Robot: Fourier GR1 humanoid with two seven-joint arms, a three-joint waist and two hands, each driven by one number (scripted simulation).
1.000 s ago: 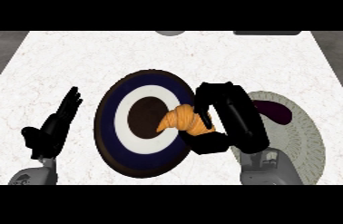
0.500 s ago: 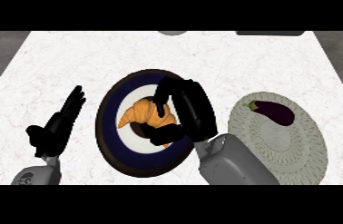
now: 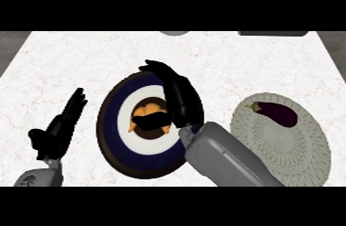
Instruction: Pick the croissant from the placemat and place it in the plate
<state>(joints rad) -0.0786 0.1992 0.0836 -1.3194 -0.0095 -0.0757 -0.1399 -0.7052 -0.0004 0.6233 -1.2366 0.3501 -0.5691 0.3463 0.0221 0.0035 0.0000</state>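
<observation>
Golden-brown croissant [image 3: 150, 111] lies in the dark centre of the round navy plate with a white ring and brown rim [image 3: 110, 117], so it is in the plate and off the mat. The right robot hand [image 3: 181, 100] hangs over the plate's right half. Its fingers [image 3: 161, 70] are stretched out nearly straight past the pastry toward the plate's far rim, not curled round anything. Its thumb [image 3: 150, 123] crosses the near part of the croissant and hides some of it; whether it touches cannot be told. The left robot hand [image 3: 59, 126] rests open, fingers up, just left of the plate. To the right, a round pale woven placemat [image 3: 280, 145] carries a dark purple eggplant [image 3: 276, 113]. Everything sits on the white marbled desk [image 3: 81, 56].
</observation>
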